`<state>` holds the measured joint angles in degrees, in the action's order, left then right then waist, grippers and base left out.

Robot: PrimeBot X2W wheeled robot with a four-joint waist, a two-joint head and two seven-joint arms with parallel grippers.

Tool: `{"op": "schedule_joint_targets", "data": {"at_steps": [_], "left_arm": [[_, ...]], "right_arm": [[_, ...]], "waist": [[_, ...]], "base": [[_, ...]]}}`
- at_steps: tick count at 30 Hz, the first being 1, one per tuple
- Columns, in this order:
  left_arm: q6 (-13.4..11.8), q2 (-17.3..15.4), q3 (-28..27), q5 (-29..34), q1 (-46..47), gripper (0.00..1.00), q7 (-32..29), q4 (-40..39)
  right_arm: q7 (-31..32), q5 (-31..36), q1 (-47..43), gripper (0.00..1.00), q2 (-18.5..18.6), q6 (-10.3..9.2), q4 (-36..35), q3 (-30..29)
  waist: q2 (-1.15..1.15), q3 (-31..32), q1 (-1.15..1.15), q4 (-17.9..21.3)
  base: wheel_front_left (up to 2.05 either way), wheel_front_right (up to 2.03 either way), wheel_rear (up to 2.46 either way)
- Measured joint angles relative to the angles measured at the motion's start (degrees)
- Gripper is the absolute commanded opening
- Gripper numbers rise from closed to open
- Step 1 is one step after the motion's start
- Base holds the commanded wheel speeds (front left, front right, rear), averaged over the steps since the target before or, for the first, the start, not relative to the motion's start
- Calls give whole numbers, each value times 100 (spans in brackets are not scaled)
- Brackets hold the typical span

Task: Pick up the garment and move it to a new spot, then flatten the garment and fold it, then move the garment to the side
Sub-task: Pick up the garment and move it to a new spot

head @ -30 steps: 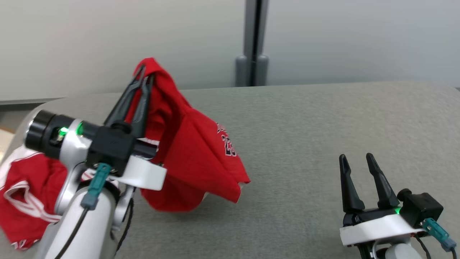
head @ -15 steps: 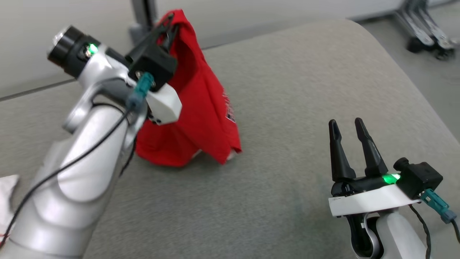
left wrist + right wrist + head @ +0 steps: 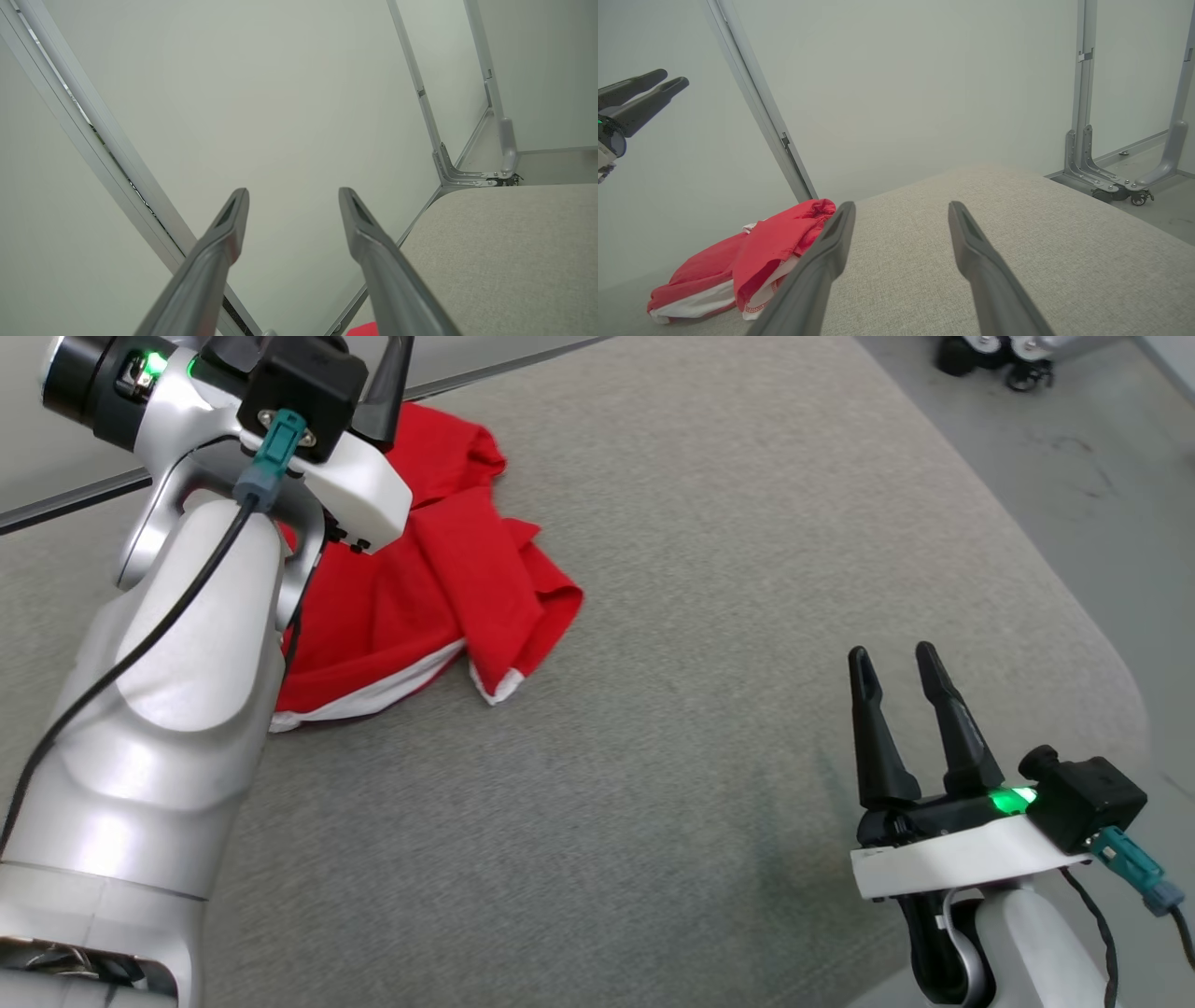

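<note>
Left wrist view, then right wrist, then head: both grippers empty, garment on the table

Left wrist view: the left gripper (image 3: pixel 292 193) has its fingers spread with nothing between them, aimed at a pale wall panel (image 3: pixel 280 93). A sliver of the red garment (image 3: pixel 362 329) shows at the bottom edge.

Right wrist view: the right gripper (image 3: pixel 899 207) is also spread and empty above the grey table (image 3: pixel 994 219). The garment lies crumpled at lower left, white trim showing.

Head view: the garment sits on the table's far left part, partly hidden behind the left arm (image 3: pixel 177 691). The right gripper is well apart from it.
</note>
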<state>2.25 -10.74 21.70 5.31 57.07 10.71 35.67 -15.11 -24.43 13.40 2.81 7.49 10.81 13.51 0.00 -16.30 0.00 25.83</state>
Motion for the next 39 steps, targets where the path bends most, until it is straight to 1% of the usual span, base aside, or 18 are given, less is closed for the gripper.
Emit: {"op": "schedule_joint_targets", "data": {"at_steps": [1, 3, 7, 9, 11, 13, 15, 18, 22, 24, 28, 32, 39], "left_arm": [[-48, 11, -57, -98, -52, 100, 171, 33], [-100, 47, -125, -238, -218, 100, 303, -13], [-198, 78, -287, -557, -888, 100, 416, -411], [-276, 97, -378, -719, -1347, 100, 427, -715], [-416, 219, -583, -996, -1906, 100, 430, -1135], [-464, 299, -682, -1196, -2531, 100, 438, -1527], [-534, 399, -733, -1284, -3195, 100, 436, -1882], [-553, 526, -826, -1475, -3980, 100, 438, -2312], [-543, 671, -846, -1549, -4749, 100, 437, -2698], [-545, 723, -842, -1548, -5022, 100, 438, -2843], [-617, 779, -898, -1555, -5375, 100, 438, -3087], [-669, 781, -956, -1648, -5452, 100, 438, -3203], [-705, 792, -671, -1532, -5406, 100, 438, -3209]], "right_arm": [[0, 121, -31, 100, 2, 0, 16, -112], [-1, 281, -51, 100, -1, 0, 40, -240], [0, 593, -141, 100, -2, 0, 107, -454], [-1, 754, -217, 100, -2, 0, 143, -547], [0, 909, -298, 100, -3, 0, 179, -641], [-1, 1040, -398, 100, -1, 0, 229, -698], [0, 1024, -502, 100, -2, 0, 267, -754], [-1, 1054, -571, 100, -2, 0, 327, -783], [0, 1158, -662, 100, -1, 0, 360, -850], [0, 1182, -720, 100, -2, 0, 368, -879], [0, 1190, -875, 100, 0, 0, 457, -875], [0, 1209, -875, 100, -3, 0, 468, -868], [-1, 1430, -851, 100, 2, 0, 692, -865]], "waist": [[0, 21, 0, -151], [0, 73, 0, -352], [0, 252, 0, -869], [0, 357, 0, -1155], [0, 471, 0, -1446], [0, 596, 0, -1734], [0, 727, 0, -2004], [0, 914, 0, -2391], [0, 1142, 0, -2823], [0, 1255, 0, -2980], [0, 1455, 0, -3171], [0, 1478, 0, -3240], [0, 1366, 0, -3305]], "base": [[0, 0, 0], [0, 0, 0], [0, 0, 0], [0, 0, 0], [0, 0, 0], [0, 0, 0], [0, 0, 0], [0, 0, 0], [0, 0, 0], [0, 0, 0], [0, 0, 0], [0, 0, 0], [0, 0, 0]]}}
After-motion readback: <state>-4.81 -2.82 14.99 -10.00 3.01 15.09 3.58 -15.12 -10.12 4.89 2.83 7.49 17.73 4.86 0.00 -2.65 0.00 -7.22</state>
